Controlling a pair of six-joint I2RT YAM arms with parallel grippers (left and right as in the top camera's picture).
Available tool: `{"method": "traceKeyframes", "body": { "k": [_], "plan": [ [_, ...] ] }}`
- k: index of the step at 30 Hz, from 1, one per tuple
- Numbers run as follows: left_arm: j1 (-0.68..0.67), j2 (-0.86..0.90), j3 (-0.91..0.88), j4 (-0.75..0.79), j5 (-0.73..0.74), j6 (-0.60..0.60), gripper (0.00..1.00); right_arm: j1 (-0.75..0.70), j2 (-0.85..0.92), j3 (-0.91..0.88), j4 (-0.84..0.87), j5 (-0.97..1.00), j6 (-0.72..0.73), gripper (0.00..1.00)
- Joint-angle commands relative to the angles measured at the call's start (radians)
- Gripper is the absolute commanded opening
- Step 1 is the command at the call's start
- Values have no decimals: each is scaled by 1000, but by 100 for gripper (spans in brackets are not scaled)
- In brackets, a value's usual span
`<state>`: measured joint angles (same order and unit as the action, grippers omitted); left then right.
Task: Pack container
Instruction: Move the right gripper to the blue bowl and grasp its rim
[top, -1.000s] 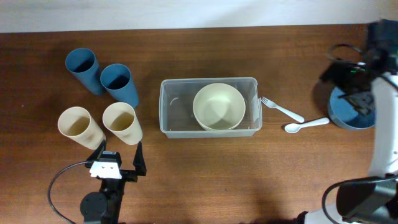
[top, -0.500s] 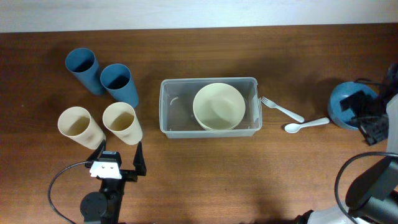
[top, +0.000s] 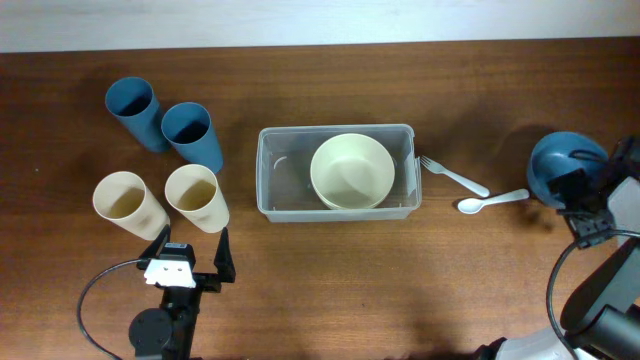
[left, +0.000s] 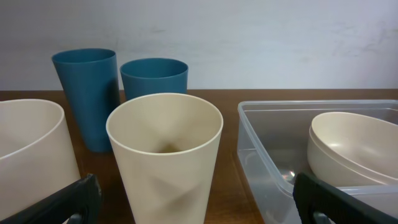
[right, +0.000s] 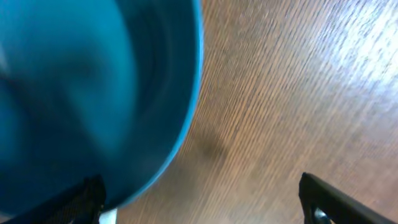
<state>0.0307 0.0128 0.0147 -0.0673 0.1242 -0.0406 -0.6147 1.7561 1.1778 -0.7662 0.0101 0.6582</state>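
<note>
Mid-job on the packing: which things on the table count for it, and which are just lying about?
For the job: clear rectangular plastic container; round cream bowl inside it; round blue bowl; two blue plastic cups; two cream plastic cups; white plastic fork; white plastic spoon.
Lying about, likely: looped black cable.

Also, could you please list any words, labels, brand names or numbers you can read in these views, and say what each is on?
No readable text in any view.
The container, cream bowl, cups, fork, spoon and blue bowl show no print.
The white patch on the left gripper is too small to tell whether it carries writing.
</note>
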Motion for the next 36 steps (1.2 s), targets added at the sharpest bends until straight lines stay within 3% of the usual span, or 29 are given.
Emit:
{"method": "traceKeyframes", "body": {
  "k": [1, 10, 24, 28, 36],
  "plan": [
    [6, -8, -6, -1, 11, 19, 100, -1, 16, -29, 37, -2, 16, 93],
    [6, -8, -6, -1, 11, 19, 100, -1, 80, -29, 118, 2, 16, 80],
    [6, -8, -6, -1, 11, 19, 100, -1, 137, -29, 144, -2, 16, 24],
    [6, -8, -6, -1, 11, 19, 100, -1, 136, -29, 138, -3, 16, 4],
    [6, -8, -6, -1, 11, 19, 100, -2, 133, -22, 119, -53, 16, 4]
  ]
}}
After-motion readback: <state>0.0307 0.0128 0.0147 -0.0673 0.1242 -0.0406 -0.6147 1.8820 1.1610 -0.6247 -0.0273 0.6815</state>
